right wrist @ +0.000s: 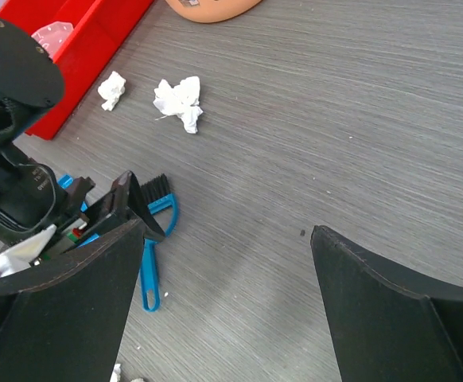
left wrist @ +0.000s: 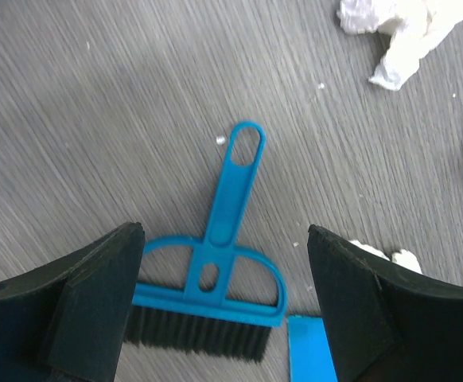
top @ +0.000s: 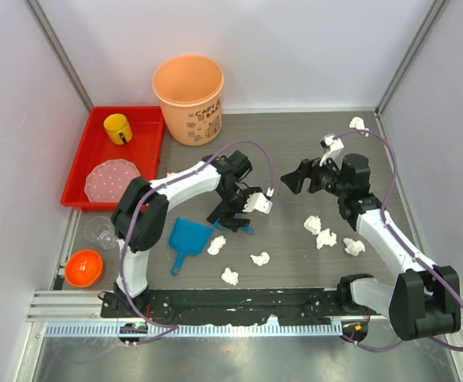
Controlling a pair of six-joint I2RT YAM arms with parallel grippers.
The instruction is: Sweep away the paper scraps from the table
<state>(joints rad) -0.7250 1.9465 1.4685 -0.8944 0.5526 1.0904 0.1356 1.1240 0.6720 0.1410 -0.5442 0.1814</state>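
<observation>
Several white paper scraps lie on the dark grey table point(top: 295, 143): three near the right arm point(top: 325, 238), three near the front point(top: 259, 259), one at the far right corner point(top: 358, 123). A blue brush point(top: 238, 228) lies beside a blue dustpan point(top: 188, 239). My left gripper point(top: 230, 215) hovers open just above the brush. In the left wrist view the gripper point(left wrist: 225, 231) straddles the brush head point(left wrist: 215, 278) without touching it. My right gripper point(top: 289, 180) is open and empty above bare table, as the right wrist view point(right wrist: 227, 228) shows.
An orange bucket point(top: 188, 97) stands at the back. A red tray point(top: 96, 113) at the left holds a yellow cup point(top: 118, 127) and a pink plate point(top: 111, 179). A clear glass point(top: 98, 229) and an orange bowl point(top: 83, 267) sit front left. Pale walls surround the table.
</observation>
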